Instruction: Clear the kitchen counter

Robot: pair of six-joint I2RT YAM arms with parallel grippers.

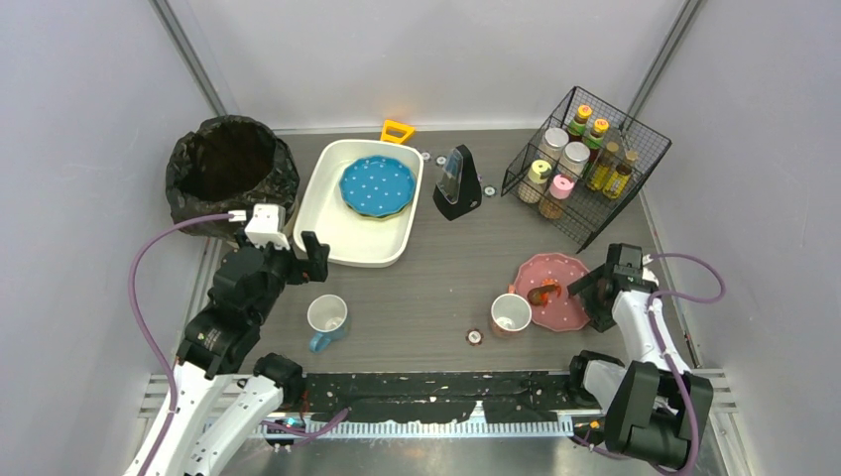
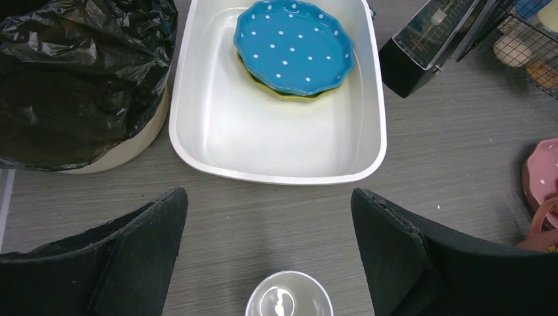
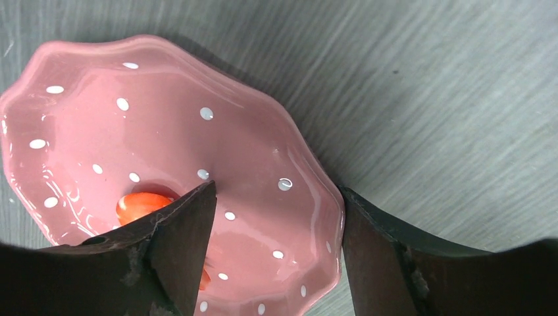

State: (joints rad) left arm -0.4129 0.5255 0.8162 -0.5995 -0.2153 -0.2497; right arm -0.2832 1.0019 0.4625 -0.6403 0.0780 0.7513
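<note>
The counter (image 1: pixel 417 297) is spread under everything, not yet cleared. The bagged bin (image 1: pixel 230 174) is stood just left of the tub (image 2: pixel 276 176), presumably so scraps and dishes can be sorted side by side. A blue plate (image 1: pixel 378 185) is laid in the tub's far end, stacked on another. Well right of the tub and nearer, the pink plate (image 3: pixel 131 125) is straddled at its rim by the right gripper (image 3: pixel 276 197), jaws apart, nothing clenched; a red scrap (image 3: pixel 138 204) is seen on it. Just in front of the tub, the left gripper (image 2: pixel 270 197) is held wide open, empty, above a mug (image 2: pixel 289 299).
</note>
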